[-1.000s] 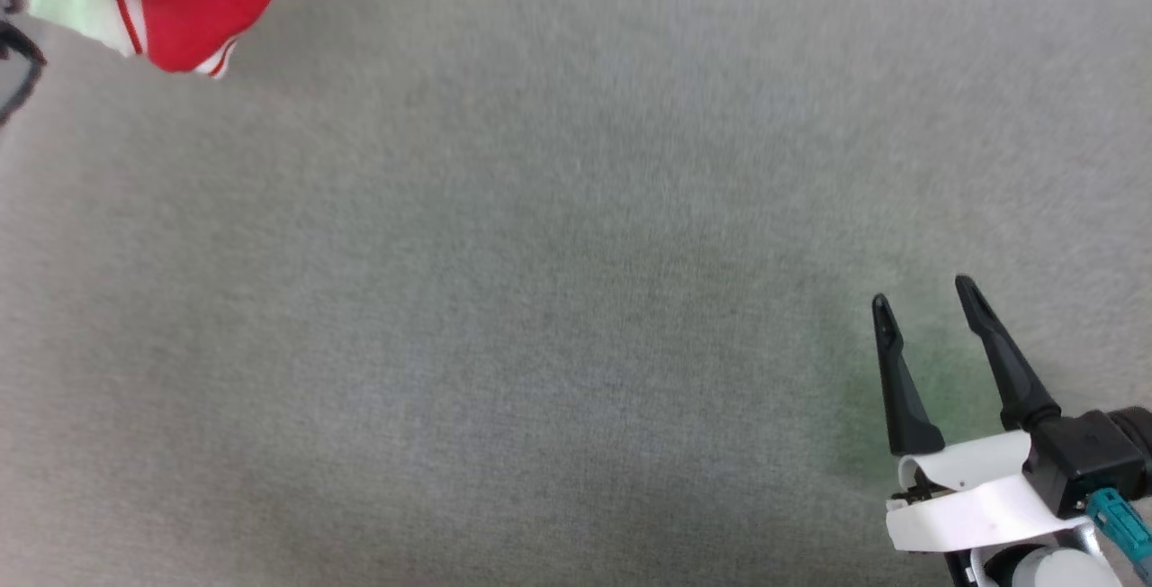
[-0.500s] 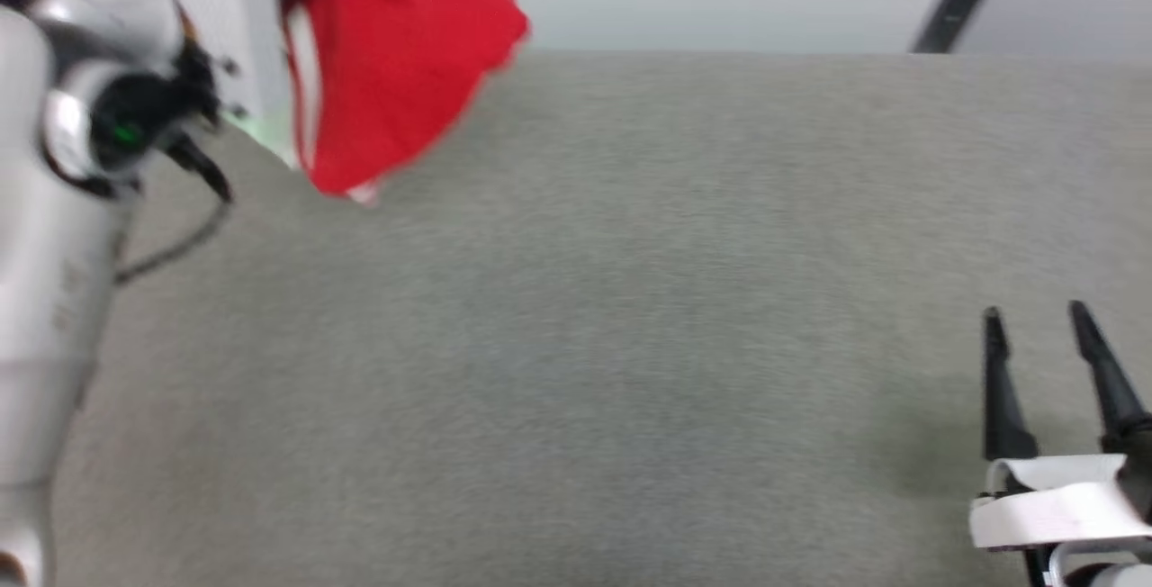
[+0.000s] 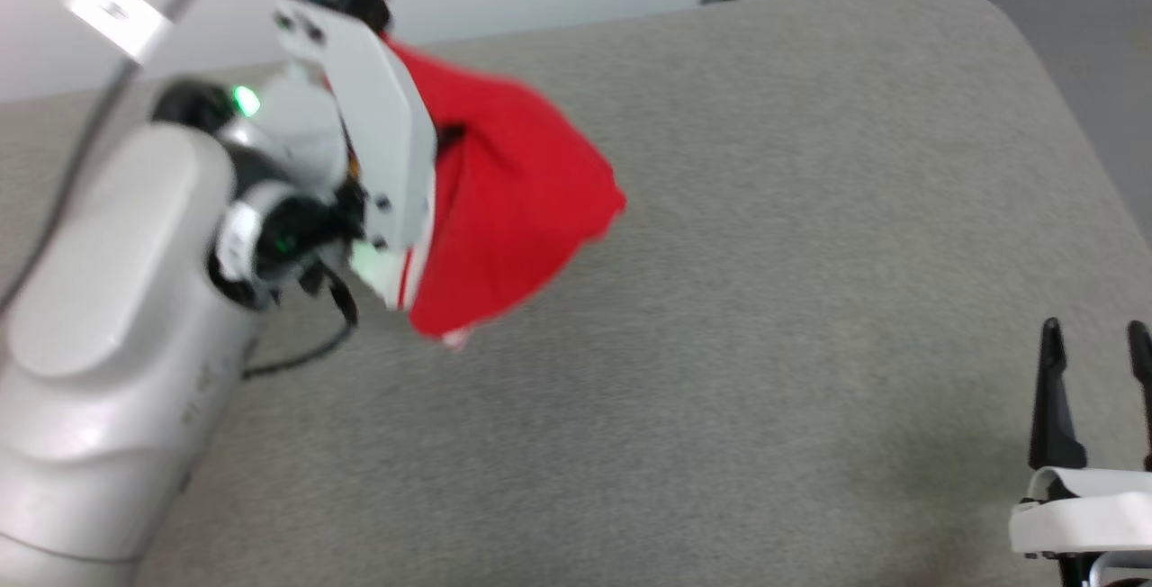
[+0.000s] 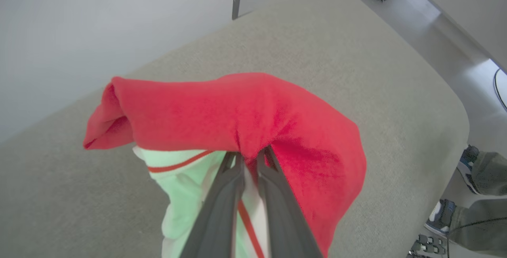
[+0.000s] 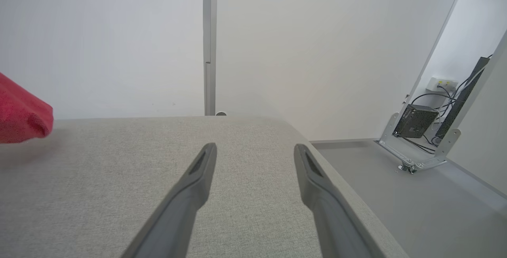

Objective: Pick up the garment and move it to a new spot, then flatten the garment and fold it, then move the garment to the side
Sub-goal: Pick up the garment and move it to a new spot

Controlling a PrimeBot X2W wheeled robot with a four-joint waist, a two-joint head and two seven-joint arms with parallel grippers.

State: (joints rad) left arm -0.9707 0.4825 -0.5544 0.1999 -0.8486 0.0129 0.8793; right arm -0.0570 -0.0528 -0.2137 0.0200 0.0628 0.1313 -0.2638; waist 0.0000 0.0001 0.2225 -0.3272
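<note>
Currently left gripper (image 4: 248,156) pinches the bunched garment (image 4: 237,107); likely limp, light, best regripped near an edge. Right gripper (image 5: 255,151) gapes empty.

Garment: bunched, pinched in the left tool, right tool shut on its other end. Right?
Not quite. The right tool is open and empty, apart from the garment and over the grey surface; the right wrist view shows its fingers spread with nothing between them. The rest is right: the garment is bunched and pinched in the left tool.
</note>
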